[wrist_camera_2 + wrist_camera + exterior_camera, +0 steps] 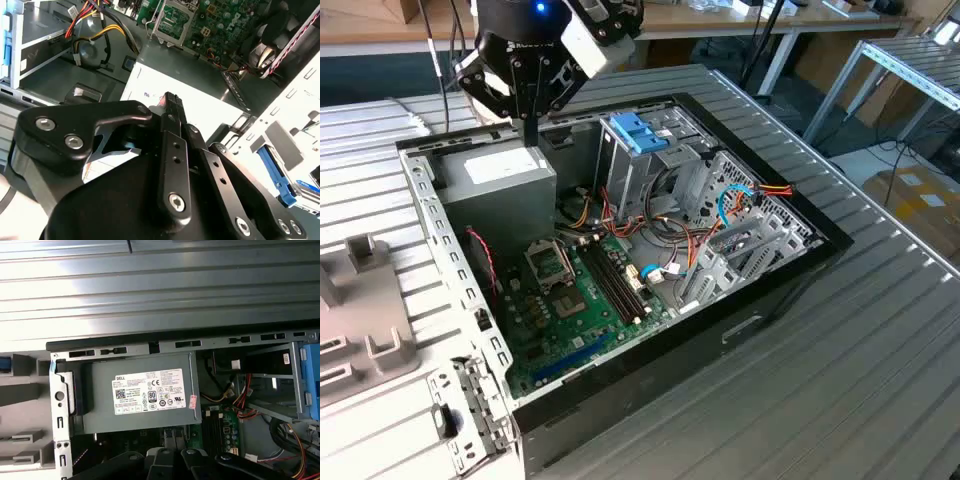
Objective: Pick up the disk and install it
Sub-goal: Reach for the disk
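Frankly, my empty claw [530, 138], pressed together above the power-supply box [500, 187], could strike its lid if lowered.

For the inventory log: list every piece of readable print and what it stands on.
White sticker on the grey power-supply box: logo, barcode and badges; fine print too small to read.
Arm's black housing: lettering too faint to read.
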You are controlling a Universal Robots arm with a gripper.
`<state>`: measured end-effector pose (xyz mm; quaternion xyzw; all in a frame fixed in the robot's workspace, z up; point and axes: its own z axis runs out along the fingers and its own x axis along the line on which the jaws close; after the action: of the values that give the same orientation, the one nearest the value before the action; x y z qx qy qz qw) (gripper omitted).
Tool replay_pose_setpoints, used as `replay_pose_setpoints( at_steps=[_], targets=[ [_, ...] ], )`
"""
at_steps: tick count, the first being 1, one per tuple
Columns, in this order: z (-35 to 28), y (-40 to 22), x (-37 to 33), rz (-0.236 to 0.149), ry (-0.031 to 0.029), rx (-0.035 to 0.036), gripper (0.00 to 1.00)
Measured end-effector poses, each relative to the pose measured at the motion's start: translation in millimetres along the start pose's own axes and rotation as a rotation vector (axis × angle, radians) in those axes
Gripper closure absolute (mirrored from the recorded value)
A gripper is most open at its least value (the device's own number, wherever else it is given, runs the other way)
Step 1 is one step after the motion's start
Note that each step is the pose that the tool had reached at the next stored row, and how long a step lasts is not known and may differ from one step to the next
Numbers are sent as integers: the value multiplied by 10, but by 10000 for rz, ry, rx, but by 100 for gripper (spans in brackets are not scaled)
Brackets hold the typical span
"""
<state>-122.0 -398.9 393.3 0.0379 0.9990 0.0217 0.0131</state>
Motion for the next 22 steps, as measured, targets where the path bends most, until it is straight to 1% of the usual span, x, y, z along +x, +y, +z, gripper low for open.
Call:
replay_pose_setpoints(
  at_steps=[22],
  targets=[
    [-1,-4,49,1,0,0,89]
  ],
)
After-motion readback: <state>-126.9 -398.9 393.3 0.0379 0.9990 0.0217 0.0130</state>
